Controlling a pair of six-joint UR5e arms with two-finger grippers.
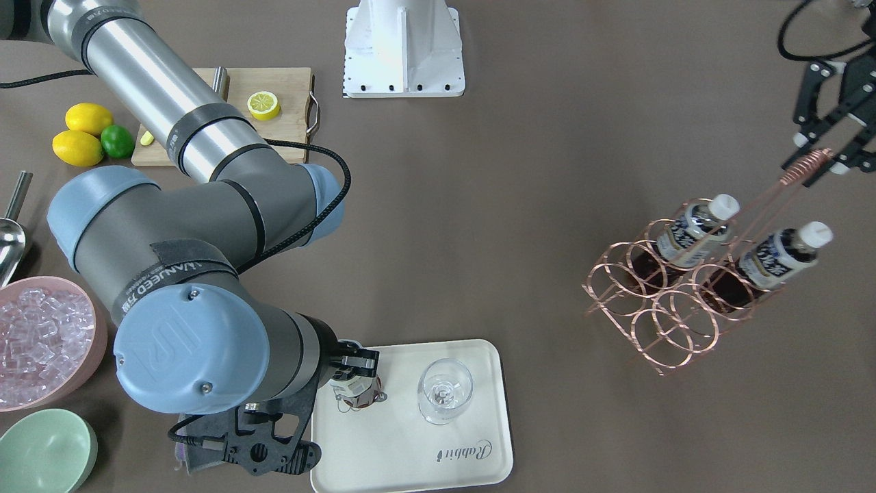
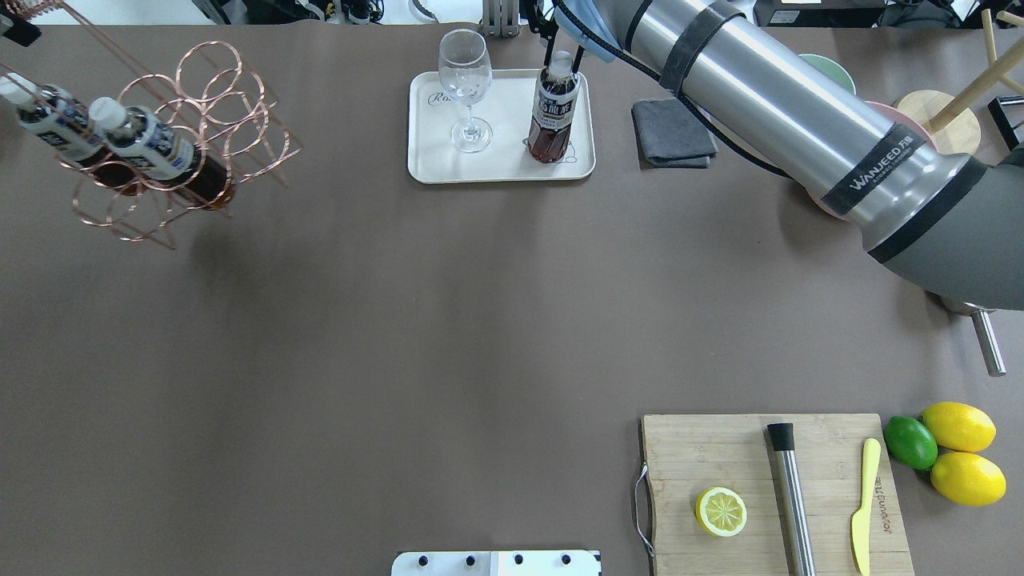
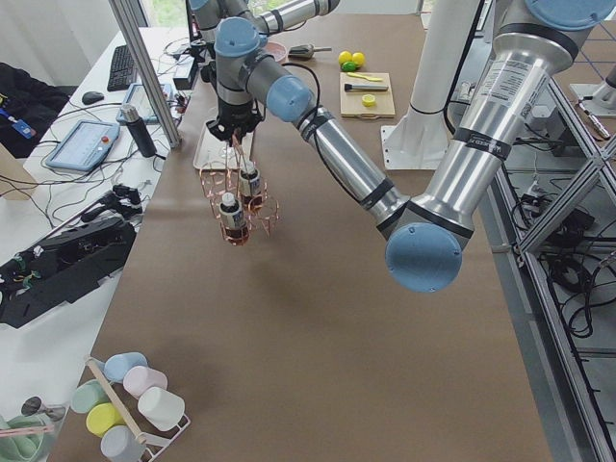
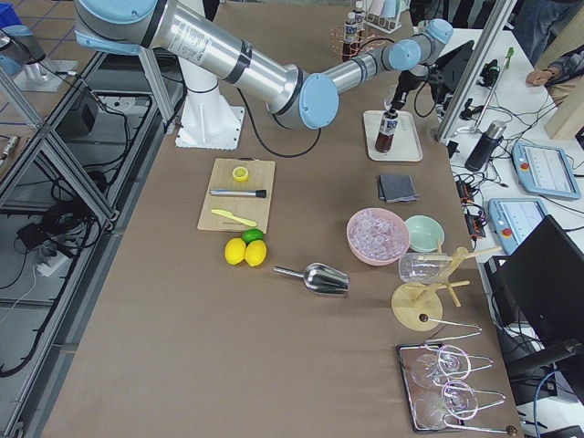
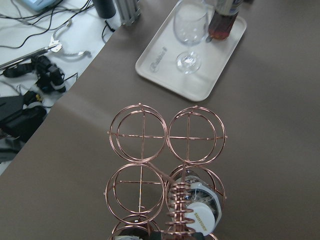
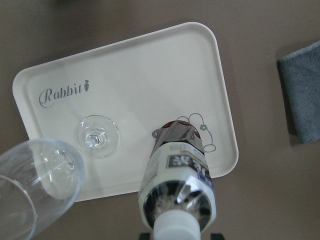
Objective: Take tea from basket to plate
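One brown table (image 1: 479, 239), left pincer (image 1: 818, 164) tight on basket (image 1: 674, 322), right pincer (image 1: 357, 366) spread round tea (image 2: 552, 112).

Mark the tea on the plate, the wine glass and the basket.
tea (image 2: 555, 106): overhead exterior view, on its label.
wine glass (image 2: 465, 60): overhead exterior view, on its bowl.
basket (image 1: 807, 166): exterior front-facing view, on the handle's coiled top.

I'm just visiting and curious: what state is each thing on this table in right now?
tea: upright on the plate, capped.
right gripper: around the tea's cap; grip unclear.
basket: holds two bottles.
left gripper: shut on the basket's handle.
wine glass: upright, empty.
lemon half: cut, on the cutting board.
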